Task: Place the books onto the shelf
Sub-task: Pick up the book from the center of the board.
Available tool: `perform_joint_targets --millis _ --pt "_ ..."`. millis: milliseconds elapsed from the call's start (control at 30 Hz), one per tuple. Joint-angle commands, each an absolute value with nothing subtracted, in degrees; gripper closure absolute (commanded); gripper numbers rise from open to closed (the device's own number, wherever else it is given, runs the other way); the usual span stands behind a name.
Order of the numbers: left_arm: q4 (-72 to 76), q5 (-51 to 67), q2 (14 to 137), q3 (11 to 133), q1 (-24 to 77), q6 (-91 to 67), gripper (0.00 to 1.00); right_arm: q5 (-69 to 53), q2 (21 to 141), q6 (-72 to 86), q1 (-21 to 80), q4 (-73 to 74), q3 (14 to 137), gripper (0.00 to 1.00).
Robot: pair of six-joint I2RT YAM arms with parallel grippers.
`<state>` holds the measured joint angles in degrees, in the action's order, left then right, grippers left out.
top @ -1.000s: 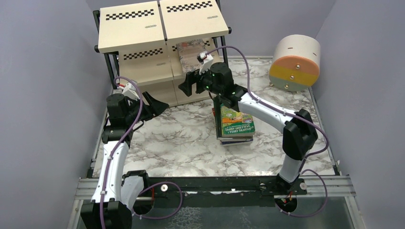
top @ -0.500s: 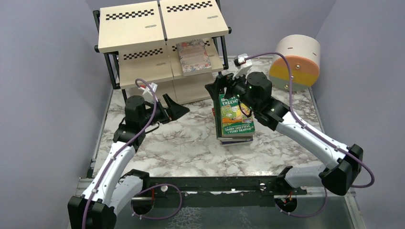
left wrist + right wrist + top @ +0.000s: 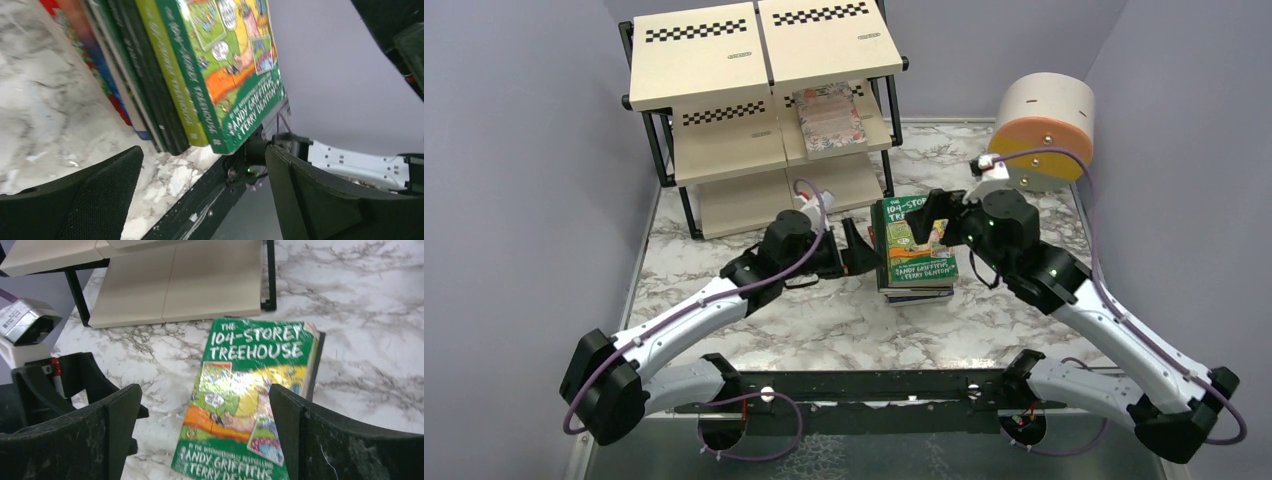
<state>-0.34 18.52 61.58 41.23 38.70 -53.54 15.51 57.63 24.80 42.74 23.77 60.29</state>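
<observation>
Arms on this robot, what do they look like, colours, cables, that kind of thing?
Both the left arm and right arm have white shells between black joints, with a purple cable trailing along each. The left hand and right hand are black, two broad fingers with textured inner pads.

Soft, even light comes from above, and the shadows on the marble table (image 3: 844,325) are weak. No glare shines on the glossy cover of the green book (image 3: 250,405), and its print is a little smeared. The 2 wrist views are slightly soft; the top view is sharp.
</observation>
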Motion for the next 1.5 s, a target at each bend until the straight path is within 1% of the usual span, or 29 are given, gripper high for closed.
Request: perform_joint_targets --millis 0,133,333,500,900,1133,1467 --pt "1.3 10.1 65.2 45.0 46.1 -54.3 0.13 18.9 51.6 31.2 42.5 34.1 57.3 0.03" --pt "1.2 7.5 66.6 45.4 48.9 -54.9 0.13 17.4 50.2 33.8 42.5 38.1 55.0 0.04" --pt "1.1 5.2 65.7 44.7 49.9 -55.3 0.13 16.2 47.6 36.7 42.6 39.5 50.4 0.05" --pt "1.1 5.1 67.3 45.4 50.6 -55.6 0.13 15.3 46.7 38.3 42.6 40.6 48.0 0.05" --pt "2.5 4.9 69.5 46.4 51.4 -55.7 0.15 6.3 44.7 38.3 42.6 36.0 45.0 0.09" --pt "2.4 3.9 68.2 45.6 51.4 -55.8 0.15 4.7 44.1 37.4 42.6 34.9 46.7 0.10" --pt "5.3 5.3 68.4 43.5 51.4 -57.1 0.17 1.6 44.1 37.2 42.6 30.6 44.9 0.12"
